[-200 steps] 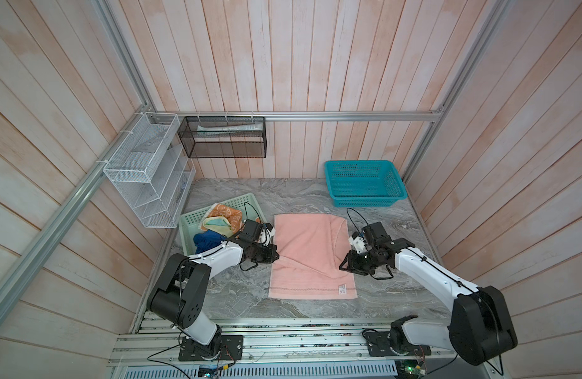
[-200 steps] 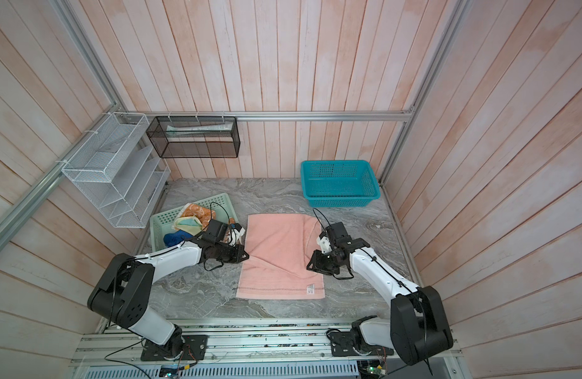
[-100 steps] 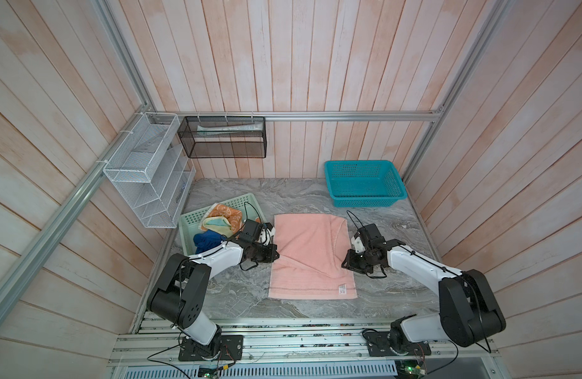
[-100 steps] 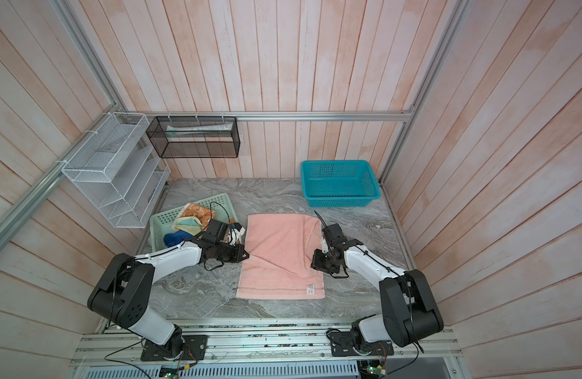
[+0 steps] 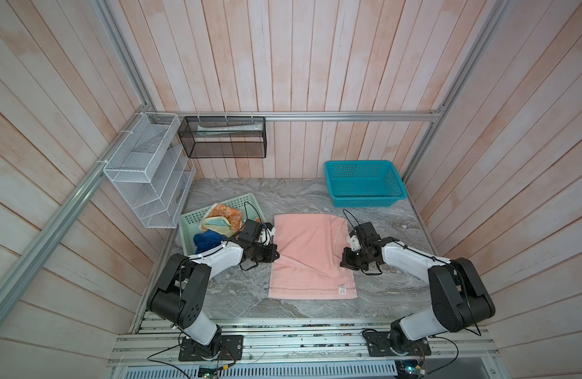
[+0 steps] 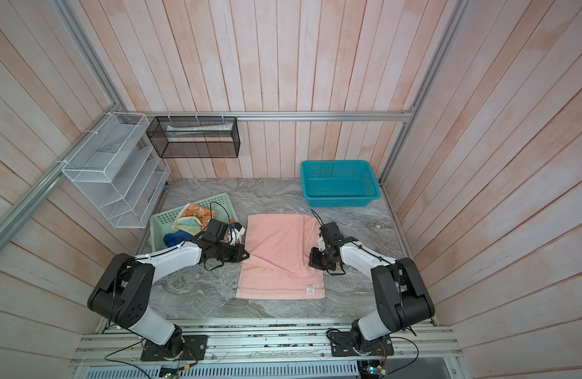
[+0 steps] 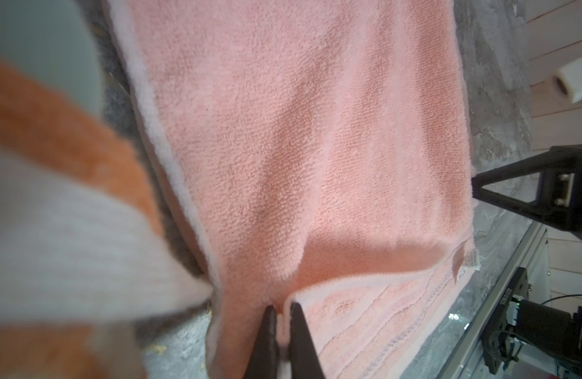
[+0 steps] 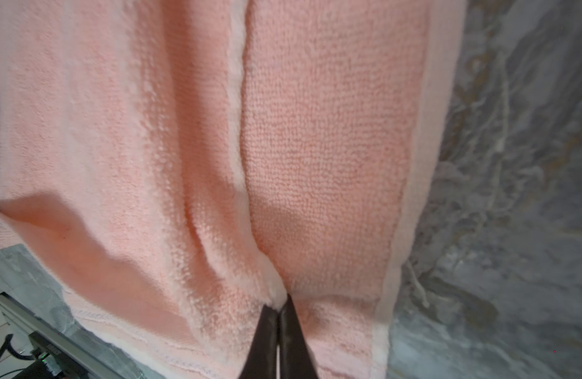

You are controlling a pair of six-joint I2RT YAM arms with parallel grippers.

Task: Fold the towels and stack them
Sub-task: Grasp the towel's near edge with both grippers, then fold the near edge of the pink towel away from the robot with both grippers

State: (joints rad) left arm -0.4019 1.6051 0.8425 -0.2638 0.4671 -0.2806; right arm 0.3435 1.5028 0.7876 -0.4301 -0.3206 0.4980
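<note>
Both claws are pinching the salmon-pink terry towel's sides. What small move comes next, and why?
Probably lift both edges together: the left gripper and right gripper are shut on opposite side edges of the salmon-pink terry towel, which mostly lies flat.

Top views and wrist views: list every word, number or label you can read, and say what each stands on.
White tag on the salmon-pink towel: print too small to read.
Tube in the black mesh basket: print too small to read.
Black part by the rail, left wrist view: white lettering, blurred.
Nothing else bears text.
</note>
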